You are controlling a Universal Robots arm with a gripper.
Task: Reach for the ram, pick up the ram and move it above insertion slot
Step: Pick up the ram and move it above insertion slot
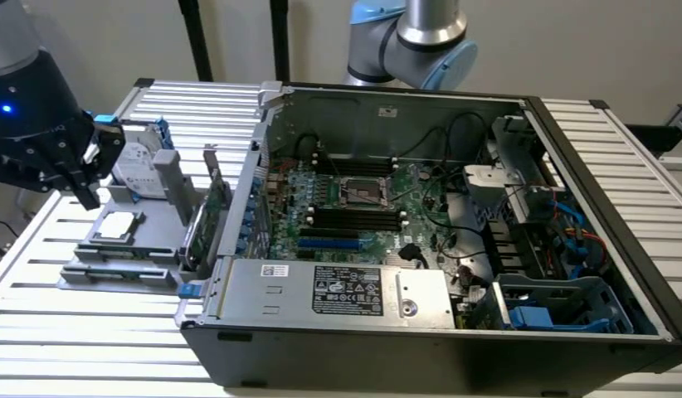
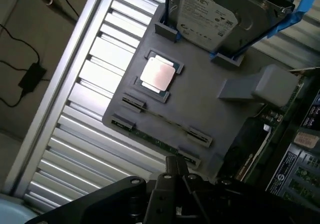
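Here, the gripper (image 2: pixel 176 168) is hovering with its fingers pressed together and holding nothing, well above the outer edge of the grey holder tray (image 2: pixel 200 99). Down beyond the fingertips, the ram (image 2: pixel 155 140) is sitting in a groove of that tray, apart from the gripper and showing little more than a thin green line, so it appears to be standing on its long edge. Its long axis is running along the tray's outer side, the side away from the hard drive (image 2: pixel 207 16), with end clips at both ends. Farther on, a processor chip (image 2: pixel 157 74) is lying flat in its recess. Across the slatted table (image 1: pixel 86 340), the open computer case (image 1: pixel 606 133) is waiting, and the insertion slot (image 1: pixel 353 220) is lying among parallel black sockets on the board, well apart from the ram. The risk, judging from here: with the jaws together they would be pressing on the stick's top edge rather than straddling it. A second, similar groove alongside could also draw the fingers to the wrong line, and an off-centre pinch could be cocking the stick in its clips.
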